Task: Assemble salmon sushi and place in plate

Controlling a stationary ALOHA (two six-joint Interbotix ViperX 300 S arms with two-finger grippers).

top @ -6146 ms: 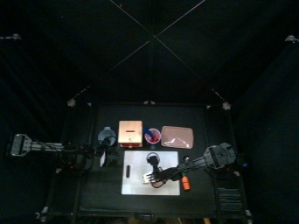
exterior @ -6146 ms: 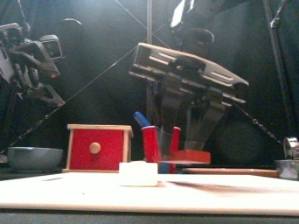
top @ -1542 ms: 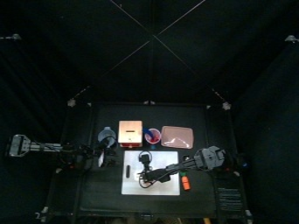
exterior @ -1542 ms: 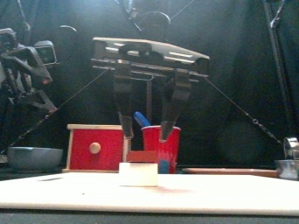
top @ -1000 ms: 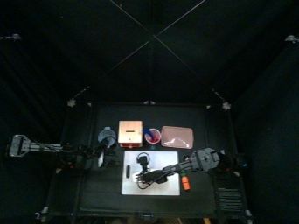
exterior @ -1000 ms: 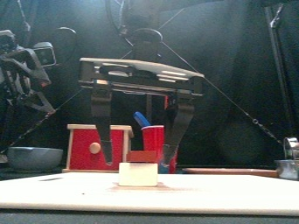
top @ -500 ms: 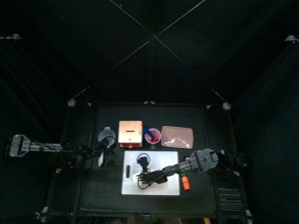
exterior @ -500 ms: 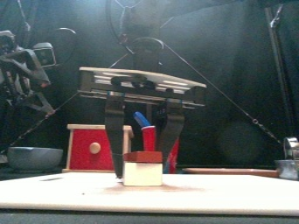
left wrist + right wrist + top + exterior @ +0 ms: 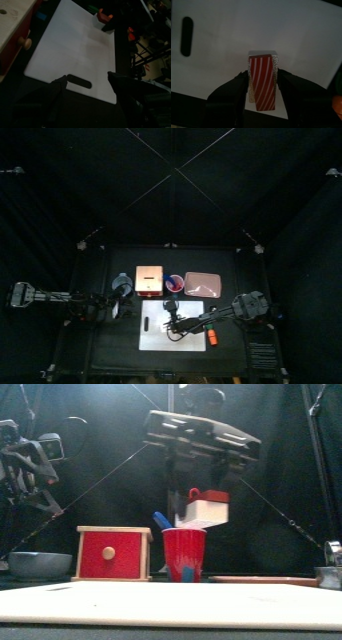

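The salmon sushi [image 9: 207, 510], a small white block with a red strip on top, hangs well above the white board [image 9: 171, 605]. My right gripper [image 9: 201, 502] is shut on it. The right wrist view shows the red-and-white striped strip [image 9: 264, 79] clamped between that gripper's [image 9: 264, 86] two jaws, with the board below. Seen from the top, the right gripper [image 9: 174, 319] is over the board [image 9: 158, 333], and the pinkish plate [image 9: 203, 283] lies behind it toward the back right. My left gripper [image 9: 87, 84] rests open off the board's left end [image 9: 120, 309].
A red cup [image 9: 183, 555], a red box with a knob [image 9: 112, 552] and a grey bowl [image 9: 38, 564] stand behind the board. From the top I see a tan block [image 9: 151, 279], a small red-and-blue bowl [image 9: 175, 283] and an orange stick [image 9: 211, 338].
The right gripper closed on the sushi where it stood on the board, then lifted it well clear and a little to the right. The left arm has not moved.
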